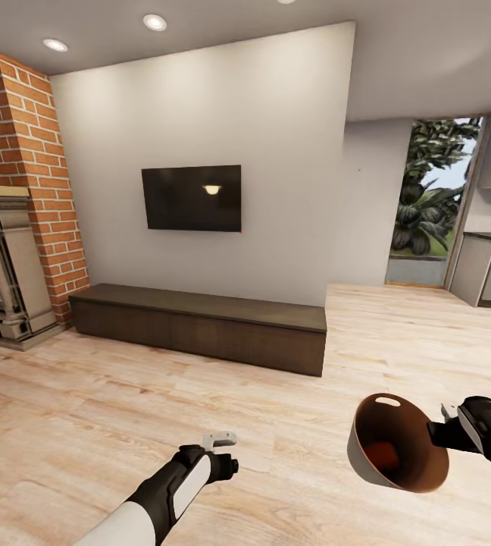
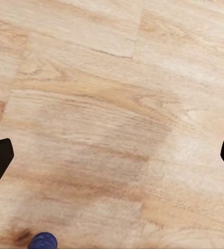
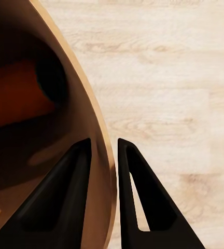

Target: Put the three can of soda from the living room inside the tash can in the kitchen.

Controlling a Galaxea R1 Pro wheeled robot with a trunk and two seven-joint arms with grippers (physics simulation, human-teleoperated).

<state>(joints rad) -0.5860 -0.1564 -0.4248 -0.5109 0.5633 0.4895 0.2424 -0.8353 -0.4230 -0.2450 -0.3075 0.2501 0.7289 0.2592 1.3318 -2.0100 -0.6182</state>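
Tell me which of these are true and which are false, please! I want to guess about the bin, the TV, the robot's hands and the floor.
1. The right gripper holds the trash can by its rim. True: one jaw is inside the wall, one outside.
2. The trash can stands upright on the floor. False: it is lifted and tilted, its opening facing the camera.
3. Something orange-red lies inside the trash can. True: it shows at the bottom, though whether it is a soda can is hard to tell.
4. The left gripper is carrying a can. False: its jaws are spread wide over bare wooden floor.
5. The TV sits on the long dark cabinet. False: it hangs on the wall above it.
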